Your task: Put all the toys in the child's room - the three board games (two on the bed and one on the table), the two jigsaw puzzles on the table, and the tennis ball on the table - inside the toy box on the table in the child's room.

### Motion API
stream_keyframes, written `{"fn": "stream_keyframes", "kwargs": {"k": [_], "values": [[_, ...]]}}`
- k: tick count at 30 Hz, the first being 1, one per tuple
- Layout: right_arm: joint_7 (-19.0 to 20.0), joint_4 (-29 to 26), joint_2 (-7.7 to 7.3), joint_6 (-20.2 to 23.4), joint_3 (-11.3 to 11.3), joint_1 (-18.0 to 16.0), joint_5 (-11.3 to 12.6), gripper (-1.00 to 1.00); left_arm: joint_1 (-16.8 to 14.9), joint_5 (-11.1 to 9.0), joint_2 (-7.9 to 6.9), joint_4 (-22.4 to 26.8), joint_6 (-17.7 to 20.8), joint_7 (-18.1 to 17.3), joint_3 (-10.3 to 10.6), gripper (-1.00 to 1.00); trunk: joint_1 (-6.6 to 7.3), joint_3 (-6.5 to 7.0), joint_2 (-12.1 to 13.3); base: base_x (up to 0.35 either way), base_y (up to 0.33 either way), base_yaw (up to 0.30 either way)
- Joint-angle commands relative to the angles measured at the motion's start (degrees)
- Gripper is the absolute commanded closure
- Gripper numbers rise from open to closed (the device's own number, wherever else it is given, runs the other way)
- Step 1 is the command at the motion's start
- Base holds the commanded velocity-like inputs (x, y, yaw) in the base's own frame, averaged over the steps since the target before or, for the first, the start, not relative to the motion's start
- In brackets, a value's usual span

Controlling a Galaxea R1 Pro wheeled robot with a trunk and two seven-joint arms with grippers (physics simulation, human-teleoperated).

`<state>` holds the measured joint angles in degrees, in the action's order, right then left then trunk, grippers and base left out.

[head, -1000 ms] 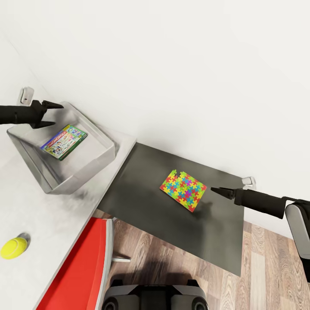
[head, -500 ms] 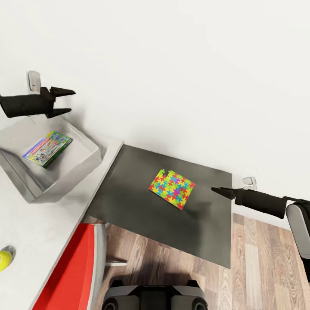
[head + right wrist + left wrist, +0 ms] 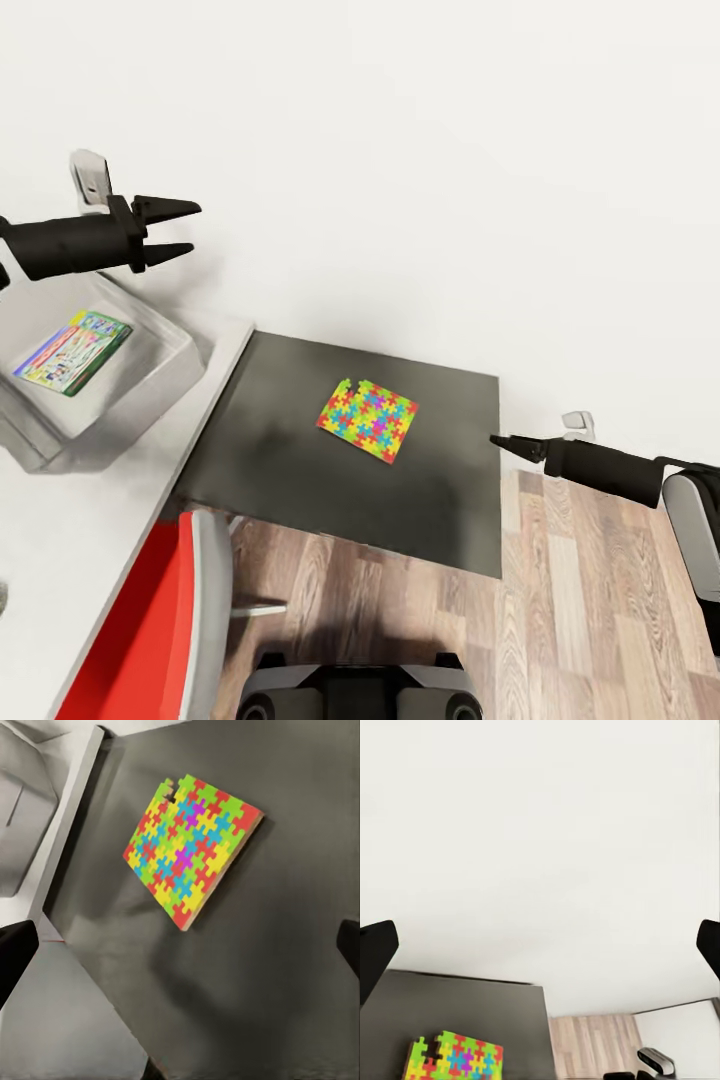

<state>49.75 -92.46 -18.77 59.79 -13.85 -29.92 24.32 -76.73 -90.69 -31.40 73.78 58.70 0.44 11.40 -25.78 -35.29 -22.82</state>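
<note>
Jigsaw puzzle (image 3: 367, 420) lies flat on the dark table (image 3: 270, 460), near the middle, turned at a slant to the table's edges; long axis runs from the wall side near the toy box toward the right arm's side, notched corner pointing at the wall. Toy box (image 3: 150, 385) sits on the white table (image 3: 70, 540) to the left, board game (image 3: 70, 350) flat inside it, long axis slanting toward the wall. Left gripper (image 3: 178, 231) hangs above the box's far corner, fingers spread, empty. Right gripper (image 3: 503, 444) hovers past the dark table's right edge, tip aimed at the puzzle; fingers look spread in its wrist view, nothing held. Red chair (image 3: 150, 620) stands by the white table.
</note>
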Motion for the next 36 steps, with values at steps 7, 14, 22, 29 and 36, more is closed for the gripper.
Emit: {"fn": "stream_keyframes", "kwargs": {"k": [7,14,22,29,36], "values": [[0.35,-0.02,0.14,0.21,0.02,-0.05,-0.24,-1.0,0.67,-1.98,0.0,1.92,0.03,2.45,-0.34,-1.0,0.0,-0.06,-0.1,-0.302,-0.066,-0.024],[0.35,-0.01,0.2,0.21,0.04,-0.05,-0.24,-1.0,0.87,-2.62,0.13,2.55,-0.02,3.44,-0.51,-1.0,0.0,-0.06,-0.1,-0.252,-0.08,-0.076],[0.33,-0.03,0.22,0.21,0.06,-0.05,-0.24,-1.0,0.96,-2.6,1.14,2.79,-0.2,3.85,-0.56,-1.0,0.0,-0.06,-0.1,-0.095,-0.032,-0.206],[0.33,-0.01,0.22,0.21,0.06,-0.05,-0.24,-1.0,0.96,-2.34,2.54,2.89,-0.28,4.32,-0.53,-1.0,0.0,-0.06,-0.1,-0.031,-0.01,-0.256],[0.29,-0.01,0.23,0.21,0.05,-0.08,-0.24,-1.0,1.05,-2.34,4.43,2.93,-0.32,6.46,-0.4,-1.0,0.0,-0.06,-0.1,-0.011,-0.004,-0.272]]}}
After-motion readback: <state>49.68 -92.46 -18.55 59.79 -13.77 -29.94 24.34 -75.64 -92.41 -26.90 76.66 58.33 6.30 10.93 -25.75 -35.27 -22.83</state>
